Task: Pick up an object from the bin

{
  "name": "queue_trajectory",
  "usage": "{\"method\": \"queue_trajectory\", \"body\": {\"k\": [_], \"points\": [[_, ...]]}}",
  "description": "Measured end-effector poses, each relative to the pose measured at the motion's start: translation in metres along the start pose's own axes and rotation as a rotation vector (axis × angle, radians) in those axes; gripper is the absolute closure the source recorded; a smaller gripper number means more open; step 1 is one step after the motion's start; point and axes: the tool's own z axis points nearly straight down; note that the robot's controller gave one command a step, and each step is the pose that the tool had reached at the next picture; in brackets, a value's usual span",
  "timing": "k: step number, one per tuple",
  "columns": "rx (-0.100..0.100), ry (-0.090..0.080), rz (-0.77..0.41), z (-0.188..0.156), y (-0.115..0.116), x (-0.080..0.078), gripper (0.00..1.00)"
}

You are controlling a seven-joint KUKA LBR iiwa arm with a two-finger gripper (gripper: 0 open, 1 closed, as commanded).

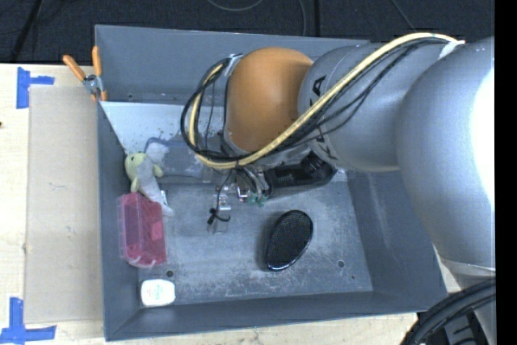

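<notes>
Presently the gripper [216, 214] hangs low over bare floor near the middle of the grey bin [355, 254]; whether it is open or closed cannot be told. Nearest lie a black oval brush [287, 240] on the view's right and a pink translucent case [143, 230] on its left. Lettering on the arm [388, 117] is too hidden to read.

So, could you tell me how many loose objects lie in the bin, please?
4: yellow toy and pink box at left, white piece front-left, black oval centre; arm may hide others.
</notes>
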Motion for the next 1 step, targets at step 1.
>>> {"method": "queue_trajectory", "body": {"k": [1], "points": [[-0.001, 0.005, -0.059, -0.0023, -0.0379, 0.0143, 0.00]]}}
